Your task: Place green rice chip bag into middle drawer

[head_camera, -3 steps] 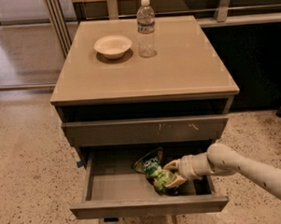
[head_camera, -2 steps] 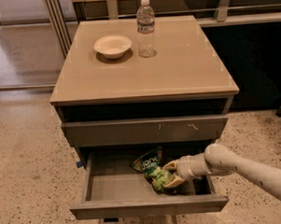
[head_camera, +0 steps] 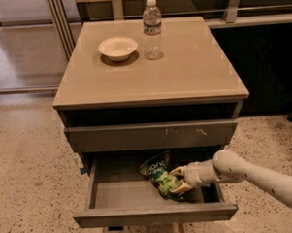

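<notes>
We log: speckled floor (head_camera: 27,182), beige w/ dark flecks, round a grey-brown cabinet (head_camera: 151,135). Tan worktop (head_camera: 183,73), glossy, soft glare twd far edge. Behind, L: metal-framed glass partition (head_camera: 59,25), smooth floor beyond. Behind, R: dark recess (head_camera: 270,64) under pale ledge (head_camera: 258,21). Blue tape scrap (head_camera: 83,170) at cabinet's L side. Hand (head_camera: 178,179) sits inside open drawer (head_camera: 155,215), R of centre.

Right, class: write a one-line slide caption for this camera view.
Gripper releases the green rice chip bag inside the open middle drawer; bowl and bottle stand above.
</notes>
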